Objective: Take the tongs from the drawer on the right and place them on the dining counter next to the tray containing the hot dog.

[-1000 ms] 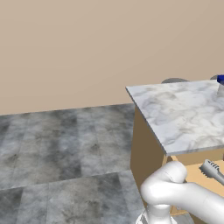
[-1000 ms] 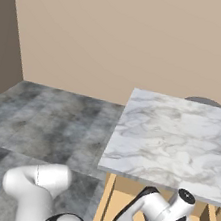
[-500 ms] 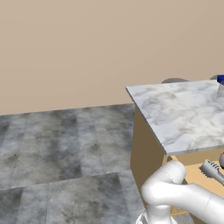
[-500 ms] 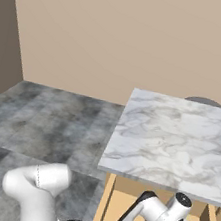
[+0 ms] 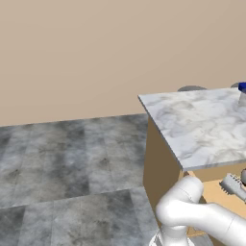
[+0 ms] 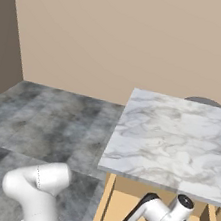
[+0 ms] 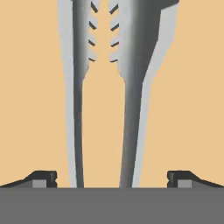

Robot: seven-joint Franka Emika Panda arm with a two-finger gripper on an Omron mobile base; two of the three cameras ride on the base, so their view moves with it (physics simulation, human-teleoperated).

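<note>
While poised low over the orange-tan floor of the drawer (image 7: 188, 87), claw (image 7: 111, 178) spread wide, fingertips (image 7: 43, 178) set well apart and gripping nothing. Tongs (image 7: 109, 87) lying flat on drawer floor directly ahead of claw, both slim arms running between the two fingertips, clear of either. Ridged ends at far side from claw, arms slightly parted. Cannot tell whether fingertips touch drawer floor. From left base view, ridged end of tongs (image 5: 234, 185) visible inside open drawer (image 5: 214, 192), beneath overhanging edge of marble counter (image 5: 202, 125). Blue-topped container (image 5: 242, 87) at far edge of counter, well apart from claw.
</note>
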